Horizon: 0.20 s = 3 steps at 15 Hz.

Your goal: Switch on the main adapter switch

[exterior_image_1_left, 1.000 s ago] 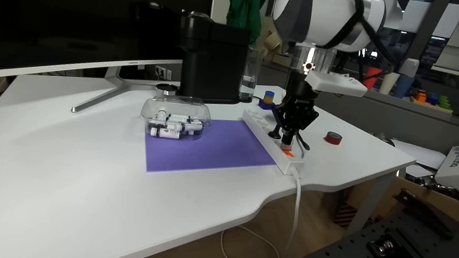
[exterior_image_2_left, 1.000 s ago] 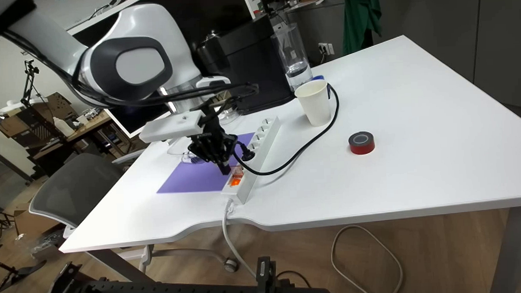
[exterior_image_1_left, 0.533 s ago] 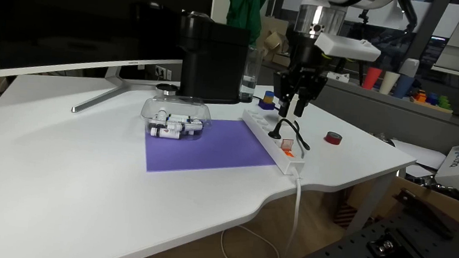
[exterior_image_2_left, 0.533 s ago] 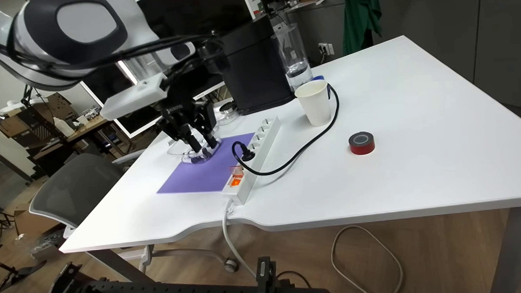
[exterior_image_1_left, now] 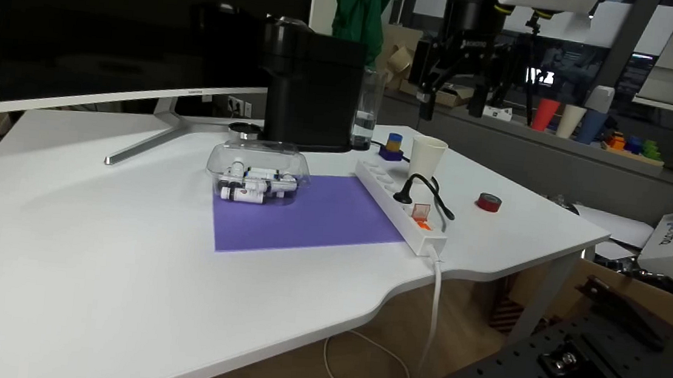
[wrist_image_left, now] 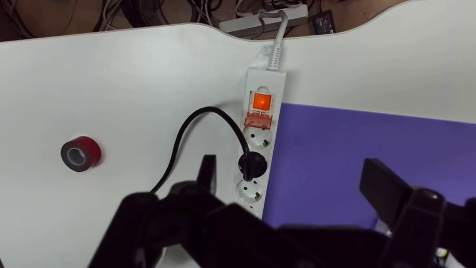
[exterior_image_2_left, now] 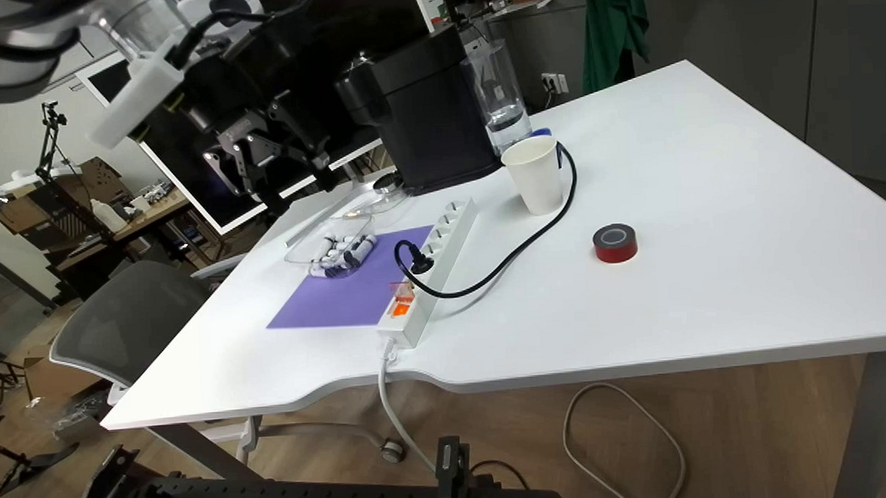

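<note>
The main adapter is a long white power strip (wrist_image_left: 264, 79) lying along the edge of a purple sheet. Near its cord end, the main adapter switch (wrist_image_left: 262, 101) glows orange with a bright spot inside; it also shows in both exterior views as a small orange patch (exterior_image_1_left: 424, 225) (exterior_image_2_left: 401, 309). Beside it a clear red flap (wrist_image_left: 258, 120) is lifted, standing up in an exterior view (exterior_image_1_left: 421, 211). A black plug (wrist_image_left: 256, 164) with a black cord sits in one socket. High above the table, my gripper (exterior_image_1_left: 452, 108) is spread wide, nothing between its fingers (wrist_image_left: 385, 186).
On the purple sheet (exterior_image_1_left: 315, 217) is a clear box (exterior_image_1_left: 258, 176) of white tubes. A paper cup (exterior_image_2_left: 535, 176) stands near the strip's far end, a red tape roll (exterior_image_2_left: 614, 243) off to its side. Behind are a black coffee machine (exterior_image_1_left: 315, 83) and a monitor (exterior_image_1_left: 113, 23).
From low by the switch, with its fingers together, my gripper has risen well above the strip and spread its fingers wide. The strip, flap and plug stay where they were.
</note>
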Available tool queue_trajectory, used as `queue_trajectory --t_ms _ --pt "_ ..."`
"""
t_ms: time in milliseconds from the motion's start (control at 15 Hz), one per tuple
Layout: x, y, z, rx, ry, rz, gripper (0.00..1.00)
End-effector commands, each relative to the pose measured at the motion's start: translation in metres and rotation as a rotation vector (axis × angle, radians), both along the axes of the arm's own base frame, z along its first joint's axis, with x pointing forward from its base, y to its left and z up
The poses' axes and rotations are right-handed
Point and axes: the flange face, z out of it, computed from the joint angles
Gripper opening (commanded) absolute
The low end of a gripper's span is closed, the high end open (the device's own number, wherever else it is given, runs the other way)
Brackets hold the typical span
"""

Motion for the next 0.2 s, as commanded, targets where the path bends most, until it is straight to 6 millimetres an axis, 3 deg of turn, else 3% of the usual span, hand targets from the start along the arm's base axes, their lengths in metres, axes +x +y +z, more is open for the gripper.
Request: queue_trajectory --t_ms 0,133 --pt "-0.0076 0.0098 0.0295 -0.031 -0.019 -0.068 1.00" --pt "-0.0110 0.0087 0.0349 -0.025 -0.030 -0.078 1.00"
